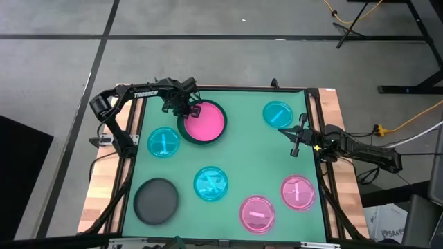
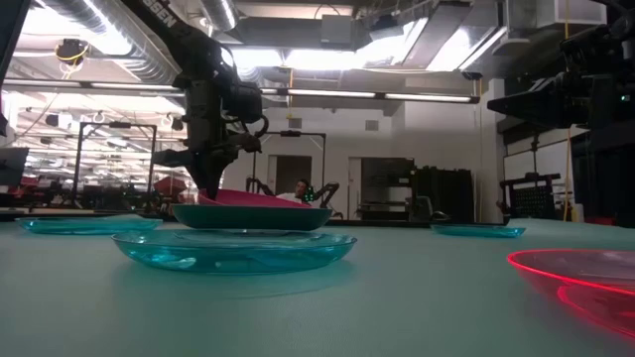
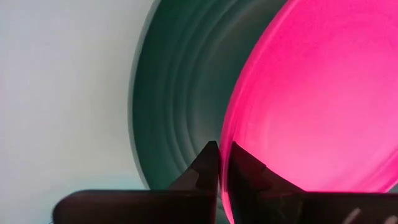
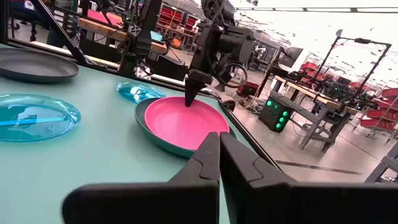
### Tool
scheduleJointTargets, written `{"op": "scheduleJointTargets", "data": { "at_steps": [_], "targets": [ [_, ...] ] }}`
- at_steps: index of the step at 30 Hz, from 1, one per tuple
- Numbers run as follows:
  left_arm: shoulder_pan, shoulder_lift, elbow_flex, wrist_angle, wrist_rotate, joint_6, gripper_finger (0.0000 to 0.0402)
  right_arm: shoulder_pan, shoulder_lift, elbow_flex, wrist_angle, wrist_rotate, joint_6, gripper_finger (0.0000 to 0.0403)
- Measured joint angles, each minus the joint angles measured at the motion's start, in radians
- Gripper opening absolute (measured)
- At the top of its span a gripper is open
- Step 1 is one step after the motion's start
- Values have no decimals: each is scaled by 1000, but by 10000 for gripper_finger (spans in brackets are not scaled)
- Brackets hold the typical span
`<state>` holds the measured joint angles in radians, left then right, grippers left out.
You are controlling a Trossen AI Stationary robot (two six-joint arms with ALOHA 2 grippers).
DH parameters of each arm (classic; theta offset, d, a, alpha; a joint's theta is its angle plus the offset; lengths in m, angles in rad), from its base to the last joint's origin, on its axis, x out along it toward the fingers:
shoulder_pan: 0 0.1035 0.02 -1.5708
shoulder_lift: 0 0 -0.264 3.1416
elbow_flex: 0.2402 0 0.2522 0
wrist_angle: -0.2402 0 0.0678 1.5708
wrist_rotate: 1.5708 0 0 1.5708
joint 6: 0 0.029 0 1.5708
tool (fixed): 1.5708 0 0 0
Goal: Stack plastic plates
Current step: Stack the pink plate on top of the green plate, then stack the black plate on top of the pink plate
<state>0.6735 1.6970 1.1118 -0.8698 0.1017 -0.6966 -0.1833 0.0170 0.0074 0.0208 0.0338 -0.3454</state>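
Pinching the hot pink plate's (image 1: 205, 122) rim, the left tool (image 1: 185, 109) holds it tilted inside the dark green plate (image 1: 183, 126); the right tool (image 1: 294, 146), pressed together, hovers apart.

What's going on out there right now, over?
Left gripper pinching rim of hot pink plate, which sits tilted in dark green plate. Right gripper shut, empty, waiting at the right edge. Nothing in the way.

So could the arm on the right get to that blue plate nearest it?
Probably yes. The right gripper, shut and holding nothing, hovers just below the cyan plate in the overhead view, with only bare green mat between them; the left gripper is busy at the hot pink plate.
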Motion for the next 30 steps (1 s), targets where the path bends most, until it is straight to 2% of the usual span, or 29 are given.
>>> {"op": "scheduleJointTargets", "data": {
  "at_steps": [19, 24, 30],
  "targets": [
    [0, 1, 0, -5, -39, 0, 88, 0, 0, 0, 0, 0, 0, 1],
    [8, -13, 0, -5, -34, 1, 93, 0, 0, 0, 0, 0, 0, 1],
    [-1, -101, 0, -15, -25, 75, 93, 0, 0, 0, -1, 0, 0, 1]
  ]
}}
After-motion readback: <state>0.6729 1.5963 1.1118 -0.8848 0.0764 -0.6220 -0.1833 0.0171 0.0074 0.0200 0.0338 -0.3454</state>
